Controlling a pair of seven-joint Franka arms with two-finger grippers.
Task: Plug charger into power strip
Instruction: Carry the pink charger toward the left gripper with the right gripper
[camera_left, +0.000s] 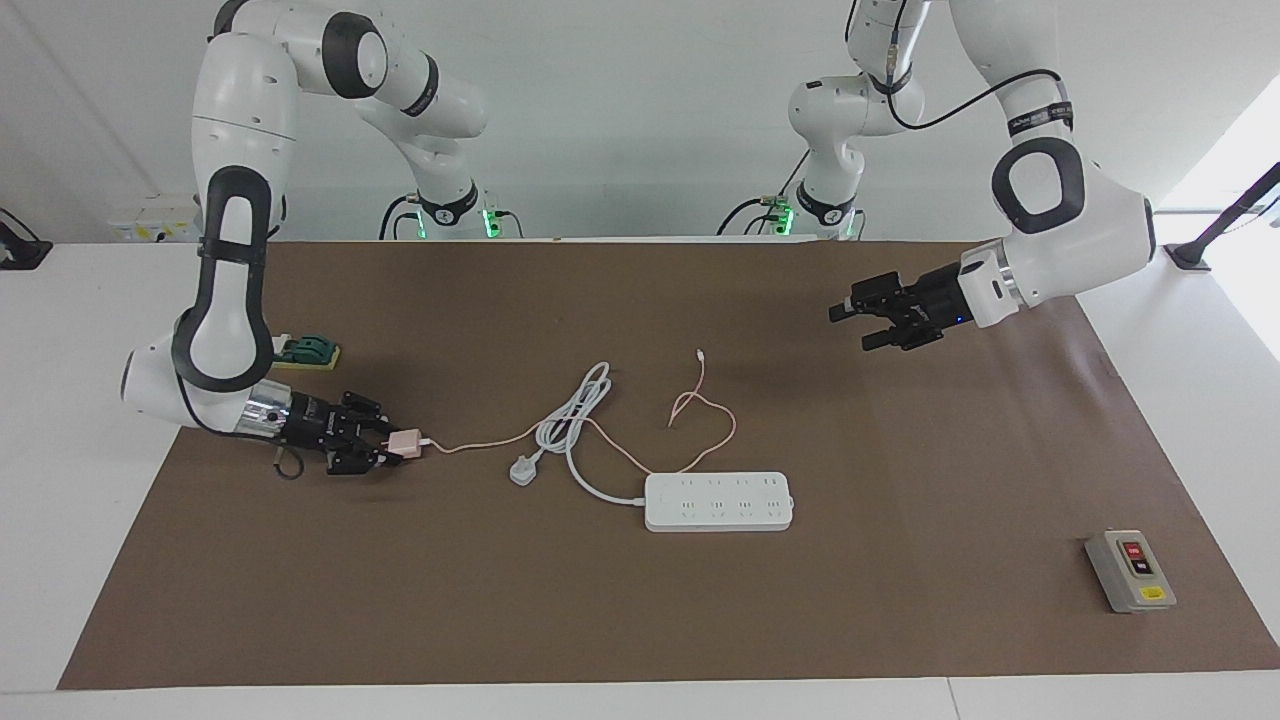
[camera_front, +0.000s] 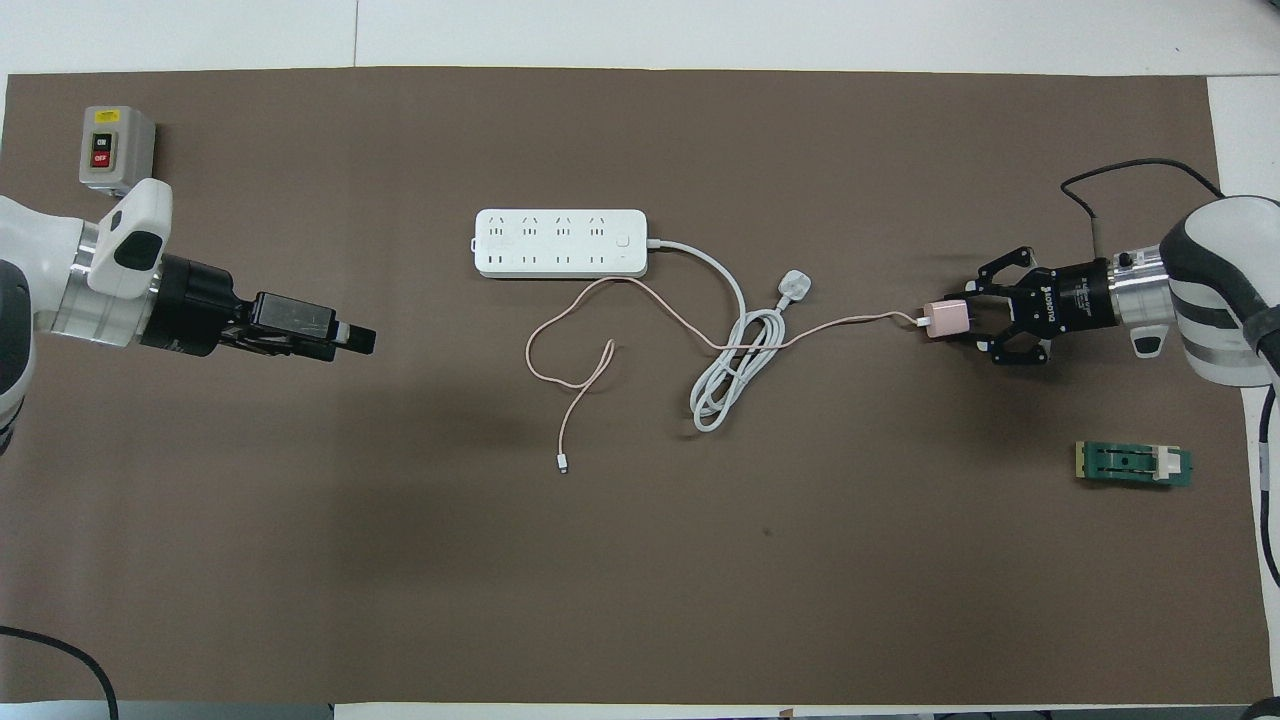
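Note:
The pale pink charger (camera_left: 406, 443) (camera_front: 944, 318) lies low on the brown mat toward the right arm's end. My right gripper (camera_left: 392, 447) (camera_front: 962, 318) is shut on it, reaching in at a slant. Its thin pink cable (camera_left: 700, 415) (camera_front: 560, 350) trails in loops to the white power strip (camera_left: 718, 501) (camera_front: 560, 243), which lies flat mid-table with its sockets up. My left gripper (camera_left: 848, 322) (camera_front: 360, 340) hangs open and holds nothing, over bare mat toward the left arm's end.
The strip's thick white cord and three-pin plug (camera_left: 522, 470) (camera_front: 795, 287) lie coiled between charger and strip. A grey switch box (camera_left: 1130, 570) (camera_front: 115, 147) sits at the left arm's end. A small green part (camera_left: 305, 350) (camera_front: 1133, 464) lies near the right arm.

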